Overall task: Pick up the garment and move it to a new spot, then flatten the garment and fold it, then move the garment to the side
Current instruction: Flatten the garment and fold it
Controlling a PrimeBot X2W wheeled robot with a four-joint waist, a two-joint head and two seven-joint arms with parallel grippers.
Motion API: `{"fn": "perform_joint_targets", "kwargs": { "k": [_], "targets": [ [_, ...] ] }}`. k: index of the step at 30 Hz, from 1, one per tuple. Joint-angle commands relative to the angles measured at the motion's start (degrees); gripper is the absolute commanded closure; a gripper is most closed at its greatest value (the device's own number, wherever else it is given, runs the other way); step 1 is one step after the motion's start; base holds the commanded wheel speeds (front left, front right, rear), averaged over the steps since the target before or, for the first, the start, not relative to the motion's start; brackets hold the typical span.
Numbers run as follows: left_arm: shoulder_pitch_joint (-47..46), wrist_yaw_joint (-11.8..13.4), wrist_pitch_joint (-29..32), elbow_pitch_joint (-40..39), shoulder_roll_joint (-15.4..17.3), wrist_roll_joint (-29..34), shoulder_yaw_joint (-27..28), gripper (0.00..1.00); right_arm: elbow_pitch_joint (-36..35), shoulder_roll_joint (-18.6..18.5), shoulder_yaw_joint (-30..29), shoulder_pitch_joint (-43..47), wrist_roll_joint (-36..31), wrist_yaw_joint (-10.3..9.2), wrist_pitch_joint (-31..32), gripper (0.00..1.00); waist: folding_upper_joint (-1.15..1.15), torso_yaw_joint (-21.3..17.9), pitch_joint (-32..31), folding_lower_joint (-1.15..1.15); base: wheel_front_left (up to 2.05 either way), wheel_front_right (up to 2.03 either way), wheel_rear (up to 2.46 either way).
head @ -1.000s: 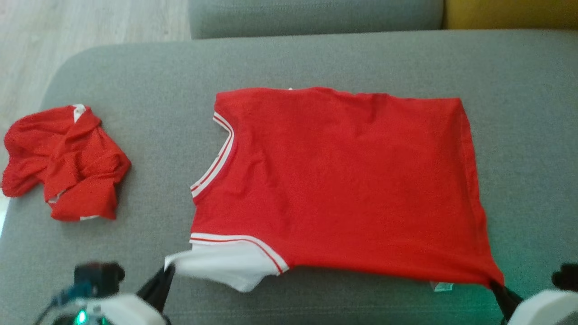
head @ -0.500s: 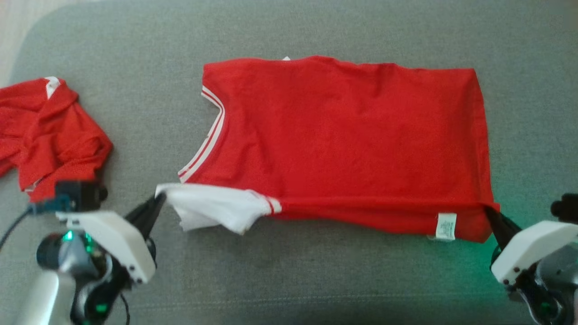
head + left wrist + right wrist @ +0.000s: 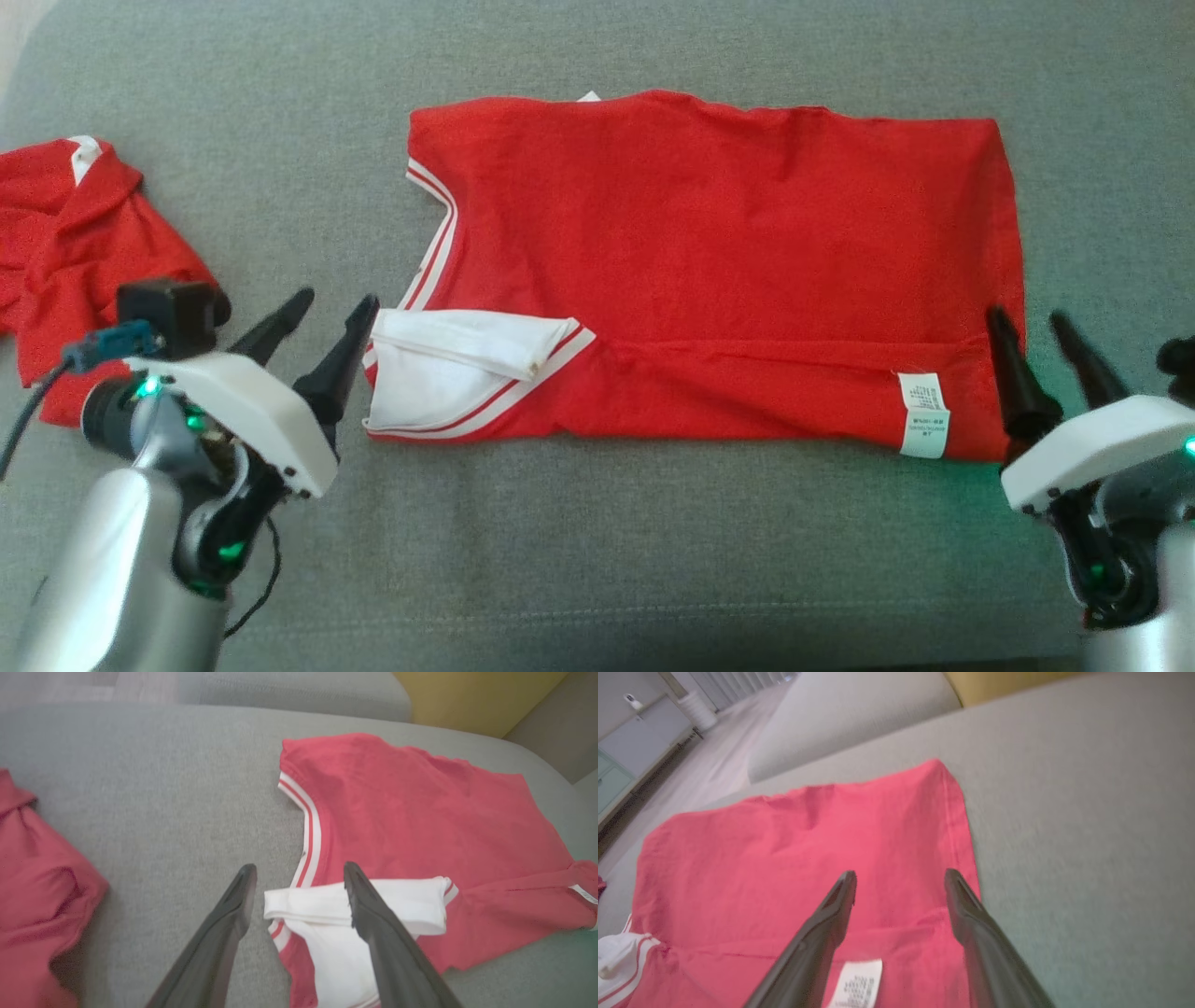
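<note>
shirt (image 3: 709, 243) lies flat on the grey cushion (image 3: 597, 560), its near edge and white sleeve (image 3: 448, 359) turned over in a first fold. my left claw (image 3: 336, 301) and right claw (image 3: 1027, 317) stand apart, holding nothing, just beside its near corners. further folding and the move aside are left, i judge.

I've got the red shirt (image 3: 709, 252) lying flat across the grey cushion (image 3: 597, 541), collar to my left, near edge folded up over the body so the white label (image 3: 924, 415) faces up. White sleeve (image 3: 457, 359) sits tucked on the red at the near left corner. My left gripper (image 3: 336, 301) is just beside that sleeve, fingers spread, holding nothing. Right gripper (image 3: 1027, 317), fingers also spread, is at the near right corner, one finger over the hem. A crumpled red garment (image 3: 65, 243) lies far left.
</note>
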Motion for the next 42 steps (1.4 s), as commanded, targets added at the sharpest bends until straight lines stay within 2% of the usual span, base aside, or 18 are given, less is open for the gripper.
{"fn": "perform_joint_targets", "kwargs": {
  "k": [1,4,9,19,28,34,42],
  "targets": [
    [-2.7,-0.2,-4.0,-1.9,0.9,2.6,1.6,0.00,-3.4,-1.5,2.7,-1.1,-1.4,-0.04,-5.3,0.00,0.00,0.0,0.1,0.00,0.00,0.00,0.00],
    [-2.5,1.4,-10.5,-2.2,0.5,7.1,0.9,0.00,-4.7,-2.3,4.9,0.0,-4.4,-0.04,-12.7,0.00,0.00,-0.1,0.0,0.00,0.00,0.00,0.00],
    [0.0,5.8,-20.6,-2.9,-1.0,12.2,1.4,0.00,-5.2,-2.6,7.7,2.5,-8.8,-0.04,-21.3,0.00,0.00,-0.6,-1.1,0.00,0.00,0.00,0.00],
    [8.6,10.0,-27.9,-3.0,-2.9,13.0,2.7,0.00,-6.5,-1.4,8.9,8.9,-10.4,-0.04,-24.4,0.00,0.00,-1.0,-3.9,0.00,0.00,0.00,0.00],
    [10.2,9.8,-28.7,-1.5,-3.1,12.7,1.5,0.00,-7.1,-0.7,8.4,10.7,-9.7,-0.04,-22.5,0.00,0.00,-0.7,-5.0,0.00,0.00,0.00,0.00],
    [10.0,8.7,-26.5,-0.1,-3.0,12.3,-0.1,0.00,-5.3,-0.8,7.2,10.8,-9.1,-0.04,-20.6,0.00,0.00,-0.7,-5.1,0.00,0.00,0.00,0.00],
    [9.2,6.5,-22.0,4.4,-3.5,9.2,-1.5,0.00,0.1,-1.0,4.1,9.8,-8.0,-0.04,-13.2,0.00,0.00,-0.5,-2.0,0.00,0.00,0.00,0.00]
  ]
}}
